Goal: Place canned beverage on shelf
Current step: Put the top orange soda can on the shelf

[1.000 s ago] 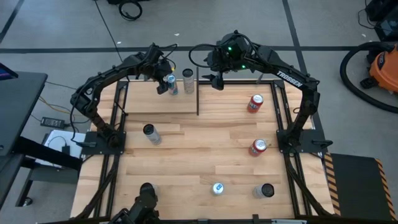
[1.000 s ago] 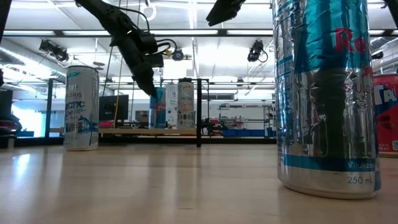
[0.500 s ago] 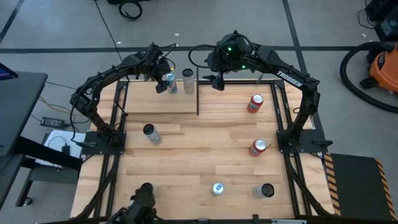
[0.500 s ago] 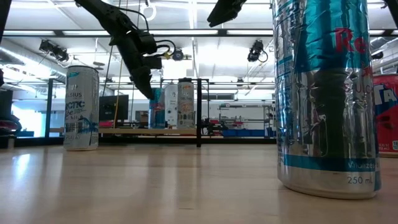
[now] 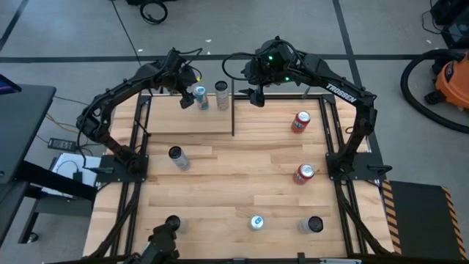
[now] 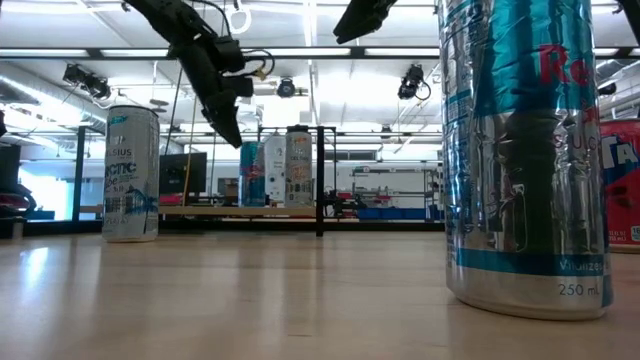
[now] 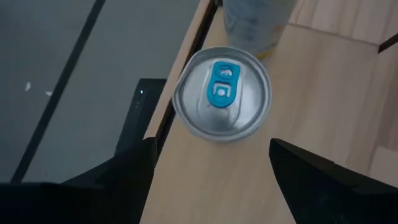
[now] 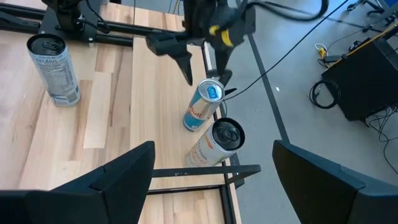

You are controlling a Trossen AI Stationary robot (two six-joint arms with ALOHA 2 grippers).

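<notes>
I judge this placement as good as done: the blue-topped can (image 5: pixel 200 97) stands on the shelf (image 5: pixel 165 121) near its back edge, just beside a pale can (image 5: pixel 221 95). Its long axis is vertical, tab end up. My left gripper (image 5: pixel 183 94) hangs above it, jaws wide and holding nothing. My right gripper (image 5: pixel 256 94) waits nearby, jaws wide; 6 cans remain on the table (image 5: pixel 242 183)
</notes>
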